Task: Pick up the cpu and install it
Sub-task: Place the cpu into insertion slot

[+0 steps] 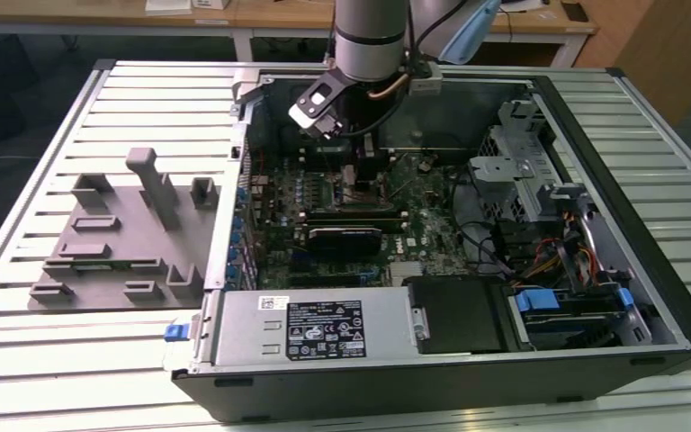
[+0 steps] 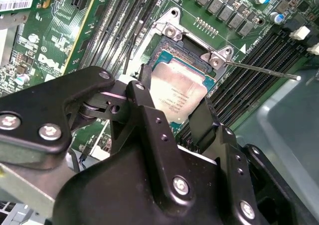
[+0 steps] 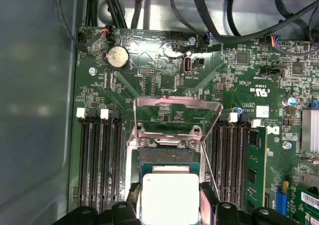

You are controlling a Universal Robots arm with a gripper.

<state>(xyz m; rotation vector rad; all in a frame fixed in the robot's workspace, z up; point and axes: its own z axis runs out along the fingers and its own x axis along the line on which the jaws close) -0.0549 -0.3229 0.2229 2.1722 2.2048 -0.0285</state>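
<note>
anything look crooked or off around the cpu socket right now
Nothing looks damaged or askew. The cpu, held in the gripper, sits square over the socket in the first wrist view. The socket's metal bracket stands flipped open and its lever is swung free, as fits an install underway.

Case [image 1: 442, 387] lies open-side-up on the slatted surface [image 1: 33, 360], so entry is from above. The pincer [image 2: 172, 91], fingers pressed on two edges of the cpu [image 2: 178, 98], hangs over the open socket.

Obstacles at the socket:
- Load plate [image 3: 177, 115] stands flipped up on one side.
- Thin lever rod [image 2: 259, 70] juts out sideways, near one finger.
- Memory slots [image 3: 97, 160] flank the socket and sit low.

Around it in the exterior view:
- Black card [image 1: 345, 238] is just beside the socket.
- Drive cage [image 1: 514, 171] and cables [image 1: 538, 256] crowd the exterior view's right.
- Power supply [image 1: 309, 328] walls the near edge.
- Grey fixture [image 1: 112, 238] sits outside the case, well apart.
</note>
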